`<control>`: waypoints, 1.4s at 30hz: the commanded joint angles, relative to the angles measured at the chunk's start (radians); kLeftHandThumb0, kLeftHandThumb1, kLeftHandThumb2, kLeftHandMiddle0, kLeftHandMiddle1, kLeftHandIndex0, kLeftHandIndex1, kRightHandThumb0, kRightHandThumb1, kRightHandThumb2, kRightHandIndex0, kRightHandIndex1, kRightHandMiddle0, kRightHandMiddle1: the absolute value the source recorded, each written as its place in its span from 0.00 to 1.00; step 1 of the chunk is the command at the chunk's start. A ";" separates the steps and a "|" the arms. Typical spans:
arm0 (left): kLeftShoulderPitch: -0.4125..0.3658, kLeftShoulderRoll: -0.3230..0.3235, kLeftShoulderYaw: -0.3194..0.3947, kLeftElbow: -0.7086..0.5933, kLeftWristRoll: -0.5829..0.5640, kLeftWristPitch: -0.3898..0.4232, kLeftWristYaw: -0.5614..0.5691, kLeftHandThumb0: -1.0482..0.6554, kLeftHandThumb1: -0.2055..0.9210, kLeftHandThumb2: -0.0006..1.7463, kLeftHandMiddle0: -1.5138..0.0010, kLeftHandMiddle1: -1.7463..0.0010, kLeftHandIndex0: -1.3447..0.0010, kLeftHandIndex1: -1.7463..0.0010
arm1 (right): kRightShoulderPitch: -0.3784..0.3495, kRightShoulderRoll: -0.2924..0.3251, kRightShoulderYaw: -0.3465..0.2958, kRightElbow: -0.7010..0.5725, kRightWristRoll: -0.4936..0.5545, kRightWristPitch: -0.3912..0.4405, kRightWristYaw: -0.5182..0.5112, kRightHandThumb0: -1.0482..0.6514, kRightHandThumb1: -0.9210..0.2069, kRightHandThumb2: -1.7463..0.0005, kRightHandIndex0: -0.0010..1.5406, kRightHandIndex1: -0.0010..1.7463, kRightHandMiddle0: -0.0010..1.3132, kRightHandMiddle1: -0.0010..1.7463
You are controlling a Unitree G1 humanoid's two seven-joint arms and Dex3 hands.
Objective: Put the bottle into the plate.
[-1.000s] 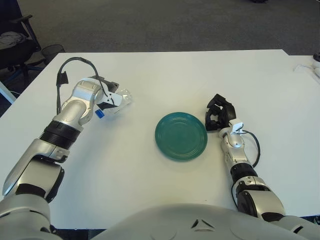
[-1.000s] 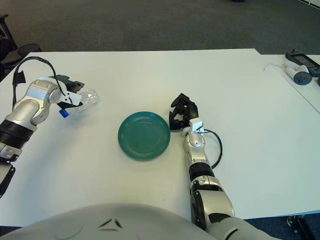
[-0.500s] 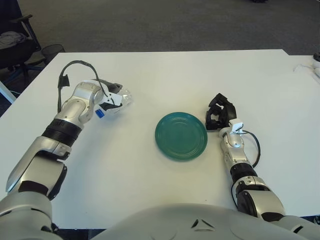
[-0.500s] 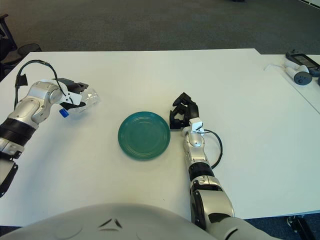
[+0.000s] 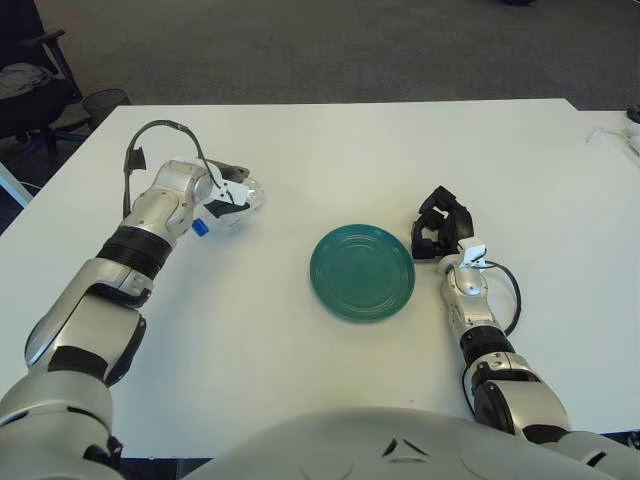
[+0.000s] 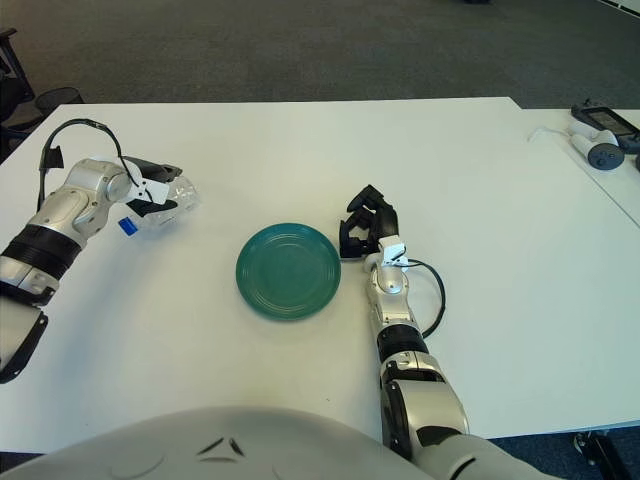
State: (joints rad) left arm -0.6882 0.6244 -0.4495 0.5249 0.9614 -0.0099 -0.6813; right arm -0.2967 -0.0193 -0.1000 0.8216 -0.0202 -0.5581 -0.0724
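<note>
A clear plastic bottle (image 5: 243, 196) with a blue cap (image 5: 199, 227) lies on its side on the white table (image 5: 330, 150) at the left. My left hand (image 5: 222, 186) is over it, with one dark finger (image 5: 228, 168) on the far side and another (image 5: 222, 203) on the near side. The fingers straddle the bottle without clamping it, and part of the bottle is hidden behind the hand. The round green plate (image 5: 362, 271) sits in the middle of the table with nothing in it. My right hand (image 5: 438, 228) shows just right of the plate, fingers curled, holding nothing.
A black cable (image 5: 150, 135) loops over my left forearm. Small white and grey devices (image 6: 597, 140) lie at the far right of the table. An office chair (image 5: 25, 85) stands beyond the table's left corner.
My left hand has slid a little farther along the bottle and its wrist has turned. The bottle, the plate and my right hand stay where they were.
</note>
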 commanded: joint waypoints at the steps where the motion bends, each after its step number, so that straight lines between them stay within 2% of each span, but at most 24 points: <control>1: -0.034 -0.009 -0.023 0.059 -0.008 -0.012 0.032 0.00 1.00 0.59 0.84 0.90 1.00 1.00 | 0.142 0.028 0.006 0.137 0.002 0.103 0.002 0.61 0.85 0.06 0.62 0.88 0.49 1.00; 15: -0.083 -0.019 -0.094 0.158 -0.002 -0.080 0.056 0.00 1.00 0.65 0.90 0.89 1.00 1.00 | 0.139 0.028 0.003 0.140 0.001 0.106 -0.012 0.61 0.84 0.06 0.62 0.87 0.49 1.00; 18: -0.090 -0.032 -0.111 0.198 0.006 -0.073 0.076 0.00 1.00 0.66 0.90 0.89 1.00 1.00 | 0.142 0.029 0.003 0.140 0.001 0.105 -0.013 0.61 0.84 0.06 0.62 0.87 0.49 1.00; 21: -0.098 -0.052 -0.125 0.258 0.009 -0.051 0.106 0.00 1.00 0.65 0.92 0.90 1.00 1.00 | 0.143 0.028 0.003 0.142 0.002 0.102 -0.012 0.61 0.84 0.06 0.62 0.87 0.49 1.00; 24: -0.110 -0.059 -0.133 0.276 0.001 -0.039 0.094 0.00 1.00 0.64 0.93 0.90 1.00 1.00 | 0.149 0.029 0.004 0.138 0.001 0.094 -0.014 0.61 0.84 0.06 0.62 0.87 0.49 1.00; 34: -0.129 -0.098 -0.159 0.374 -0.004 -0.015 0.151 0.00 1.00 0.57 0.95 0.91 1.00 1.00 | 0.158 0.030 0.009 0.124 -0.003 0.106 -0.020 0.61 0.85 0.06 0.62 0.87 0.50 1.00; 42: -0.135 -0.102 -0.216 0.397 0.021 -0.045 0.164 0.00 1.00 0.57 0.95 0.91 1.00 1.00 | 0.164 0.031 0.008 0.121 0.001 0.101 -0.015 0.61 0.84 0.06 0.62 0.87 0.49 1.00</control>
State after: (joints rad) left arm -0.8374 0.5339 -0.6180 0.8948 0.9562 -0.0325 -0.5201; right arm -0.2965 -0.0196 -0.0987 0.8214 -0.0202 -0.5587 -0.0867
